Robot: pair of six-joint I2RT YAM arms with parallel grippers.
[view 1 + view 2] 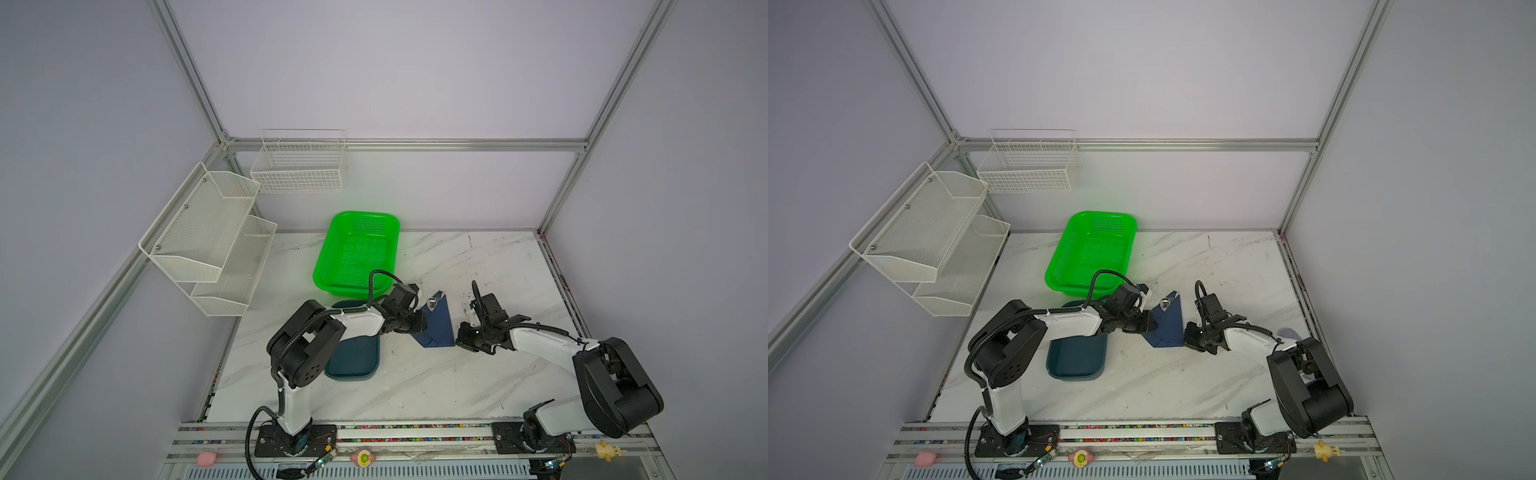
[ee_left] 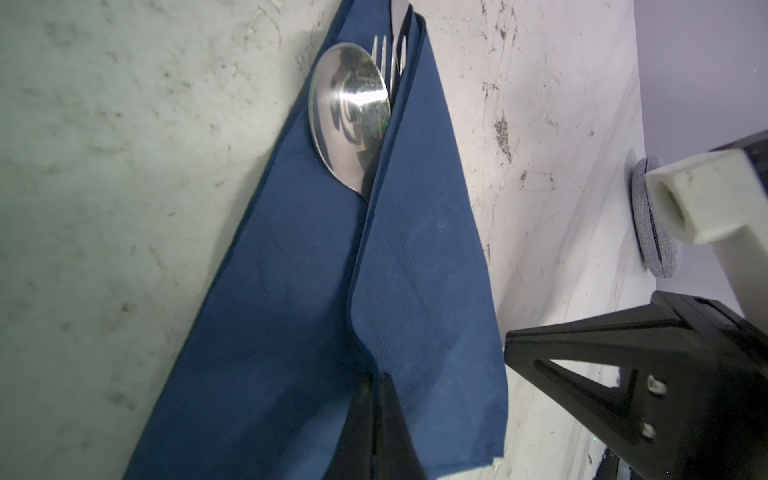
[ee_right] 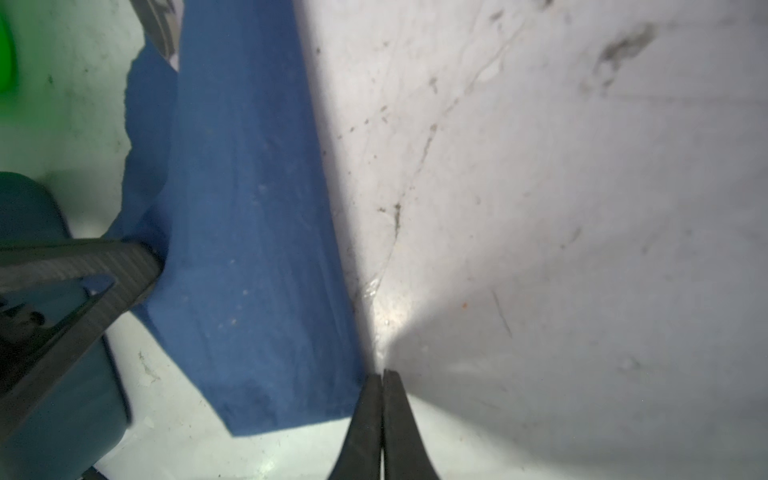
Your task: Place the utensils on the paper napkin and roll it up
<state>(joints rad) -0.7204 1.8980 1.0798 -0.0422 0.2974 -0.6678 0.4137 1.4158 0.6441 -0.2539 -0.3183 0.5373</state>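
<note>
the paper napkin (image 1: 438, 328), folded over the utensils (image 2: 353, 112), lies mid-table. the left gripper (image 2: 376, 386), fingers pressed together, touches its left side. the right gripper (image 3: 382, 378), also closed, sits just beside its near right corner, so the strip between the arms is crowded. behind the left arm the green basket (image 1: 357, 253) blocks the way, and the teal tray (image 1: 353, 361) lies under that arm's forearm. the marble table (image 1: 415, 390) is open in front of the napkin and behind the right arm. the mesh shelf (image 1: 208, 245) and wire basket (image 1: 299, 166) hang on the walls, off the tabletop.
</note>
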